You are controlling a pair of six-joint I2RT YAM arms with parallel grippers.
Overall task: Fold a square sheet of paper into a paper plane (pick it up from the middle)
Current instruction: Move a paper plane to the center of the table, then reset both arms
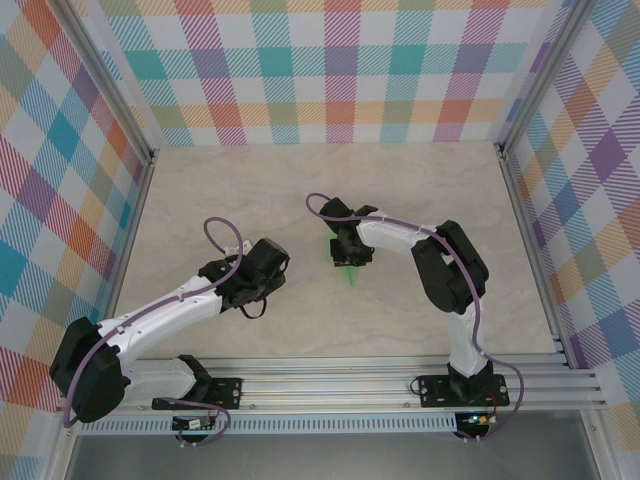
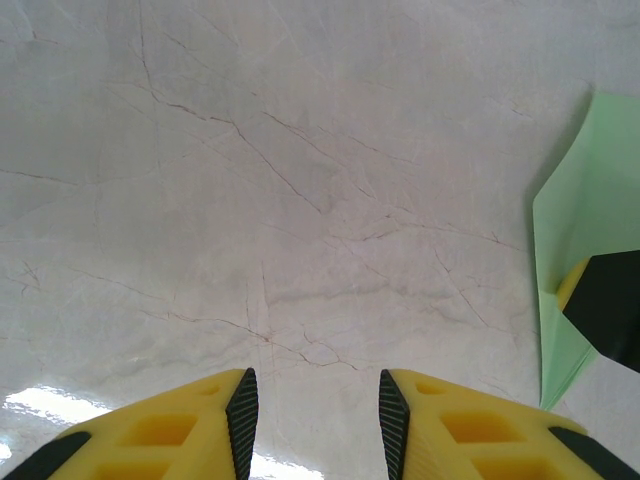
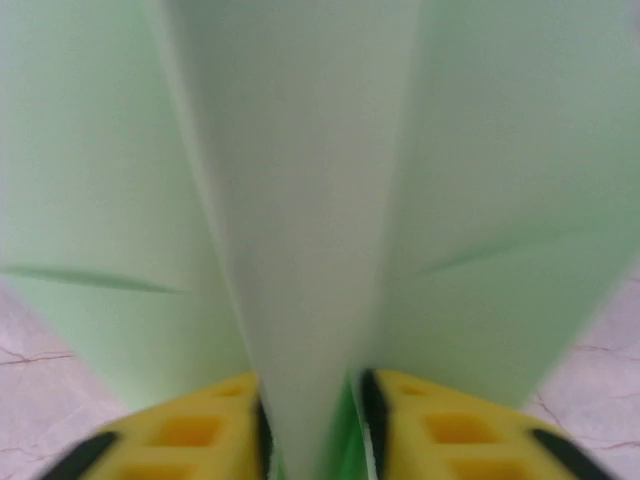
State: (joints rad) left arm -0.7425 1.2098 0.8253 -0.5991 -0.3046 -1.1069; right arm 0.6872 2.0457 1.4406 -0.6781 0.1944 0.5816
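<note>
The pale-green paper plane (image 1: 350, 274) lies on the table at the centre, its point toward the arms. My right gripper (image 1: 350, 252) stands over it. In the right wrist view the plane (image 3: 300, 200) has its centre fold (image 3: 300, 330) rising between my yellow fingers. The right gripper (image 3: 312, 425) has its jaws apart, with a slim gap beside the right pad. My left gripper (image 1: 268, 268) hovers to the plane's left. It is open (image 2: 312, 410) over bare table with nothing between its pads. The plane's edge (image 2: 585, 220) shows at the right of that view.
The marble-pattern table (image 1: 250, 190) is ringed by chequered walls and aluminium posts. A rail (image 1: 340, 385) carries both arm bases at the near edge. A black and yellow finger of the right gripper (image 2: 610, 305) shows in the left wrist view, on the paper.
</note>
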